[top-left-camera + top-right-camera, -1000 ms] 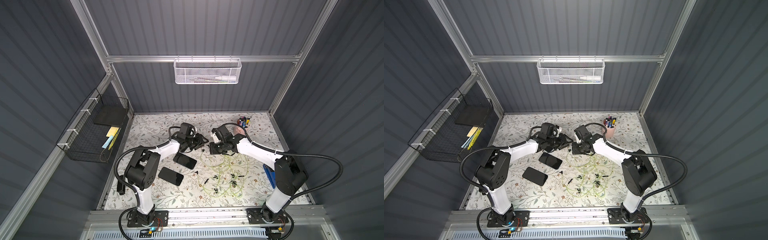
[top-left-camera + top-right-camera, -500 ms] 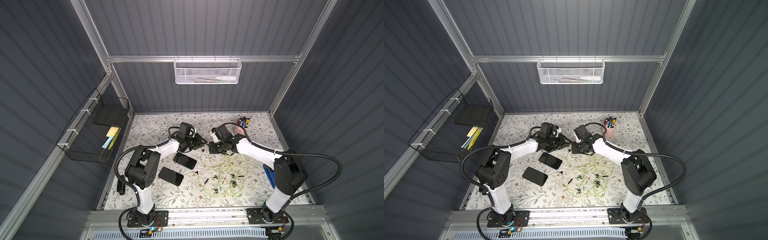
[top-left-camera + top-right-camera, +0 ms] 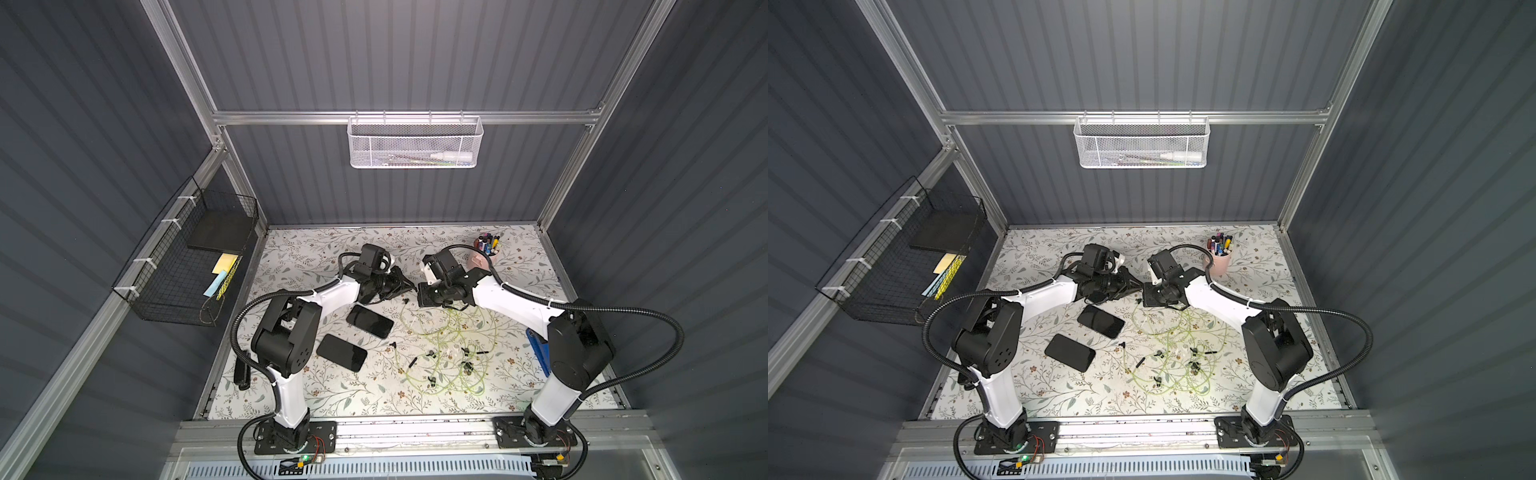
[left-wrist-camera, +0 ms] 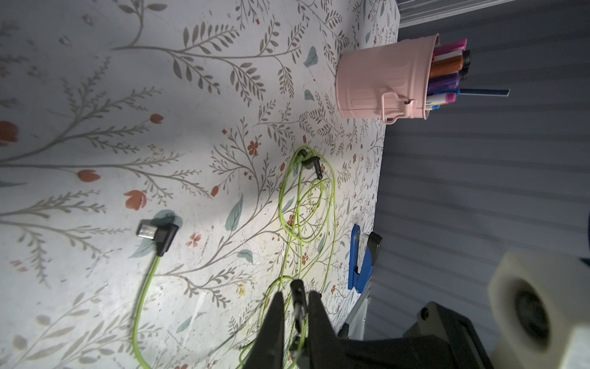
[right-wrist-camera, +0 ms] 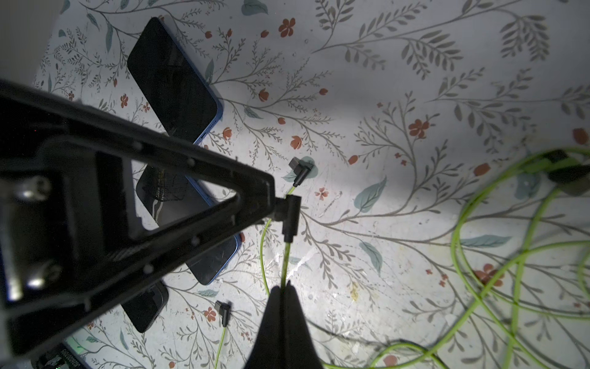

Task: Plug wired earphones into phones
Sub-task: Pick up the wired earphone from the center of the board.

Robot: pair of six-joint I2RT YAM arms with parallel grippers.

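Far from any table (image 3: 307,257) edge, left jaws close around a plug (image 5: 290,217), right jaws pinch its cable (image 5: 285,258).

Arms stretched inward — left pincer (image 4: 295,295) closing, right pincer (image 5: 283,291) pinched, tips close.

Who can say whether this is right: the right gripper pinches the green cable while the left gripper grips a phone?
Wrong in one respect. The right gripper does pinch the green cable, but the left gripper is closing around the black plug at that cable's end, not a phone. The right wrist view shows it.
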